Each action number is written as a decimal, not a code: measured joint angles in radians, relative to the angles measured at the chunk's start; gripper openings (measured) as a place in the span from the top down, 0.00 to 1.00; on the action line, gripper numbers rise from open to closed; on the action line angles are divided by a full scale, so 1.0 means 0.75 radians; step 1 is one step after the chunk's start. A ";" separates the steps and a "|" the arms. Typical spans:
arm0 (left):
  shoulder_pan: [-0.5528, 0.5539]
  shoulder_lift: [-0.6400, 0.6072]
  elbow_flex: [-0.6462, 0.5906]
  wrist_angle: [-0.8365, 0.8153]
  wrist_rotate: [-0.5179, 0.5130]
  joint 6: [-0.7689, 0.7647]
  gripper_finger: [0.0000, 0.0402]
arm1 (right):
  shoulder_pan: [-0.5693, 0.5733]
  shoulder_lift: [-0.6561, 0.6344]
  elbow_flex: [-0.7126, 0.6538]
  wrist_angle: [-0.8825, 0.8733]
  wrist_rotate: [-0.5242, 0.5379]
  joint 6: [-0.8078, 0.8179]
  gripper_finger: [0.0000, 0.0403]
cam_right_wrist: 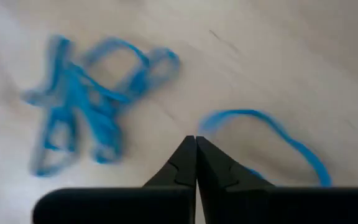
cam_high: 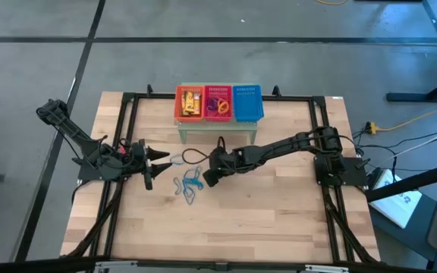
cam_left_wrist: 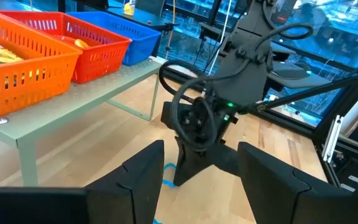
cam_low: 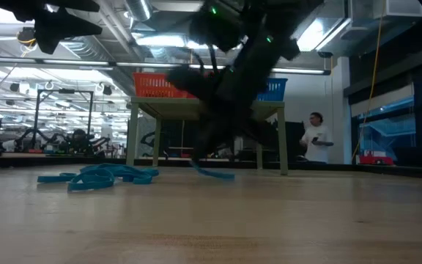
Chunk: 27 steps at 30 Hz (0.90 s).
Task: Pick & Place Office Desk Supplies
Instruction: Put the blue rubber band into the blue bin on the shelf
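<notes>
Several thin blue loops lie in a tangled heap (cam_high: pixel 189 186) (cam_low: pixel 97 177) (cam_right_wrist: pixel 86 106) on the wooden table. One more blue loop (cam_right_wrist: pixel 266 127) (cam_low: pixel 212 174) lies apart, under my right gripper (cam_high: pixel 205 180) (cam_right_wrist: pixel 196 142), which is shut and points down at the table just right of the heap. My left gripper (cam_high: pixel 156 167) (cam_left_wrist: pixel 197 186) is open and hovers left of the heap, facing the right gripper (cam_left_wrist: pixel 191 158). Yellow-orange blocks (cam_high: pixel 190 101) lie in the orange basket and loops (cam_high: pixel 218 105) in the red one. My right gripper comes slanting down from the table's right side and has the separate blue loop by its end (cam_right_wrist: pixel 205 123), right at the shut fingertips. That end rises off the table toward the fingers (cam_low: pixel 194 164), and the rest trails slack on the wood (cam_low: pixel 226 176).
Orange (cam_high: pixel 190 102), red (cam_high: pixel 218 102) and blue (cam_high: pixel 248 102) mesh baskets stand side by side on a low green shelf (cam_high: pixel 217 130) at the table's far middle. A pale loop (cam_high: pixel 177 159) lies near the left gripper. A person (cam_low: pixel 316 137) stands beyond the table. Bare wood stretches toward the near edge.
</notes>
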 joint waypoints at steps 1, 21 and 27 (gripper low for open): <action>0.000 0.000 0.000 0.005 -0.002 0.006 0.50 | 0.000 0.000 0.031 0.000 0.003 -0.007 0.99; 0.000 0.000 0.000 0.032 -0.007 0.040 0.50 | 0.022 -0.003 0.389 -0.337 -0.038 -0.224 0.78; 0.001 0.000 0.000 0.031 -0.007 0.039 0.50 | 0.026 0.006 0.389 -0.400 0.033 -0.273 0.51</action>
